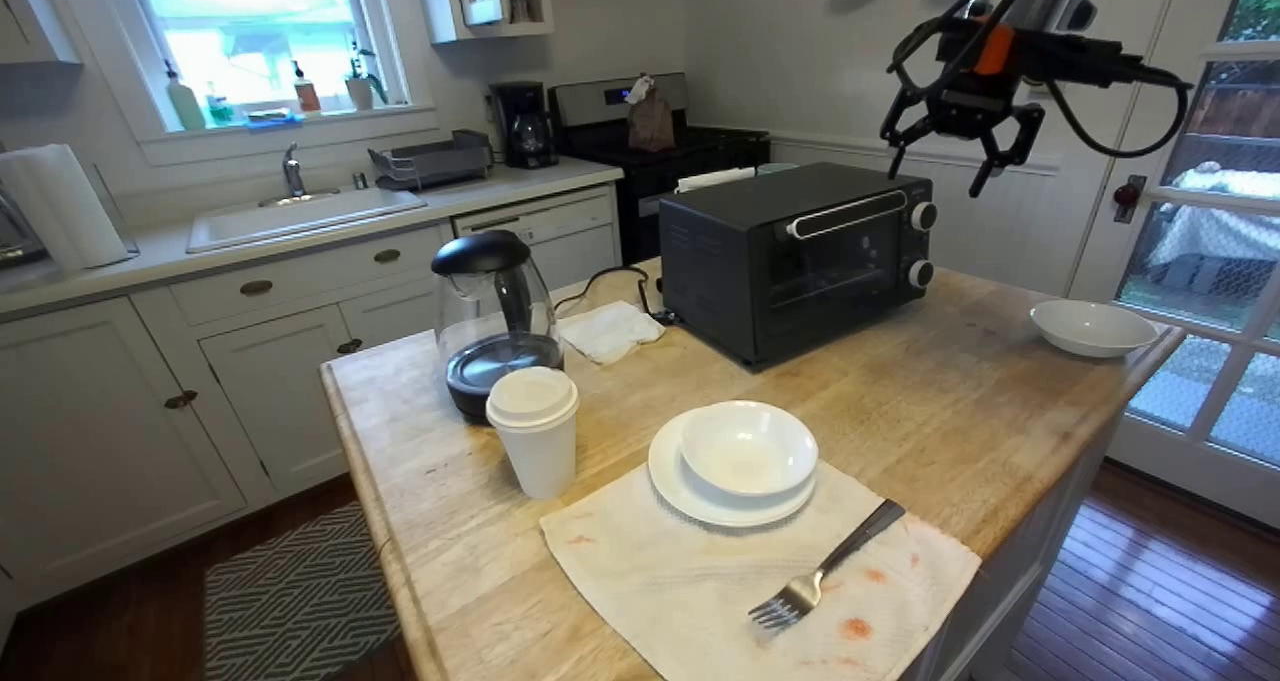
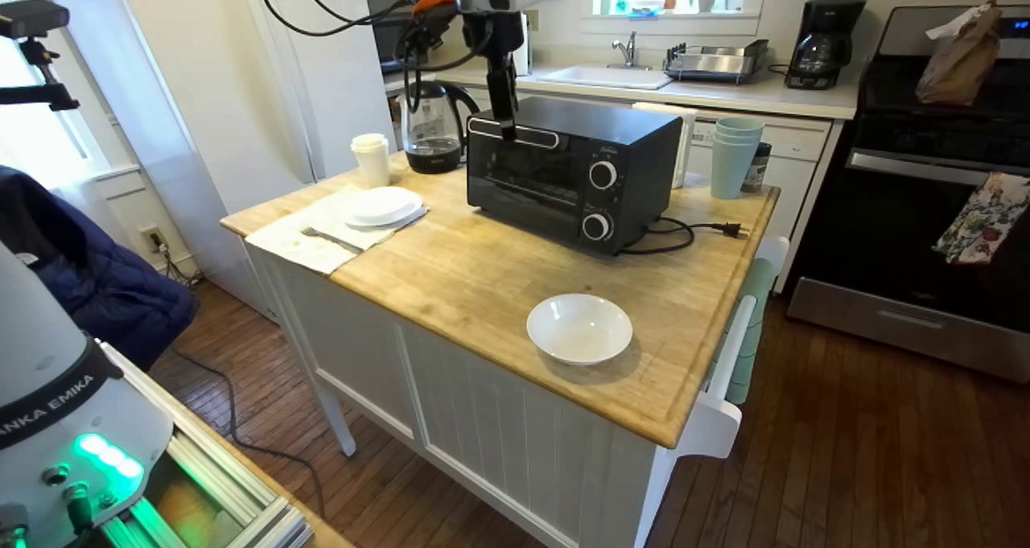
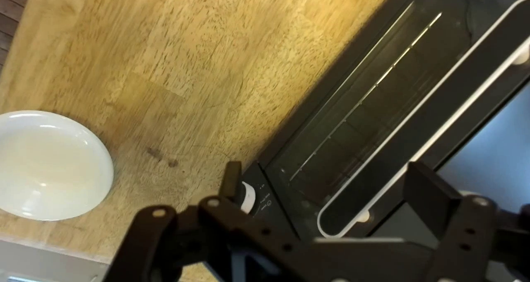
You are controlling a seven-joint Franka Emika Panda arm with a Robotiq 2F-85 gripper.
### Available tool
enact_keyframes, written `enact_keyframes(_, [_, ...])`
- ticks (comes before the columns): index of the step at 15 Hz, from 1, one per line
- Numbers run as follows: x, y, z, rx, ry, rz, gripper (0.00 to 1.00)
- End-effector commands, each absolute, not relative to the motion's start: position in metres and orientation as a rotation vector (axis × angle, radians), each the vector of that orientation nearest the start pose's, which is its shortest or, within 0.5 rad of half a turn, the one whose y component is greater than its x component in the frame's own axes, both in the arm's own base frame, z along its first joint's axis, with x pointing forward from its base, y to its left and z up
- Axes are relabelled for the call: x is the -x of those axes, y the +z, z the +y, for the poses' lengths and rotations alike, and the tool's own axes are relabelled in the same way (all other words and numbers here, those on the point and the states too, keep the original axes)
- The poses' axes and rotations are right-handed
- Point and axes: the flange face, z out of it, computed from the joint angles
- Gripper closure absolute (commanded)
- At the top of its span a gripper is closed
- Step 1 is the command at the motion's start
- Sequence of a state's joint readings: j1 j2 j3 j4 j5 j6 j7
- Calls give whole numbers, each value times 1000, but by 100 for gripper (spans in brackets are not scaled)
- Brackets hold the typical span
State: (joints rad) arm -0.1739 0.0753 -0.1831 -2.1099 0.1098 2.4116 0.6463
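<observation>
Toaster oven [image 2: 573, 176], a black box of metal and glass, sits below the black two-fingered gripper [image 1: 935, 182]. In the wrist view its long, round-ended, silver-outlined handle [image 3: 454, 118] passes beneath the gap between the fingertips, close to its dial end. The fingers stand wide apart and hold nothing; whether a tip touches the handle cannot be told, since the two overlap in the views.

The step in hand appears to be placement over the oven's upper front edge, and doing it well rests on angle and height. The handle runs slantwise to the line between the fingertips, so a wrist turn would set the pads squarer to its long sides. Slow, straight lowering suits better than a sideways sweep, since one finger overlaps the round, silver-rimmed lower dial and could knock it. Light pressure is wise: the oven may slide.

Out in front of the door, well apart from the gripper, a shallow white ceramic-looking bowl [image 2: 579, 329] rests on the pale brown wooden tabletop [image 2: 451, 266]. Past the handle's far end, farther from the gripper, stand a clear glass kettle [image 1: 503, 326] with a black lid and a white lidded paper cup [image 1: 540, 441].
</observation>
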Motion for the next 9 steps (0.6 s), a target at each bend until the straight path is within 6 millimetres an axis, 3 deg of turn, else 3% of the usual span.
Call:
enact_keyframes(1, [-553, 400, -204, 2524, -367, 1638, 0])
enact_keyframes(9, [-559, 382, -199, 2572, -364, 1542, 0])
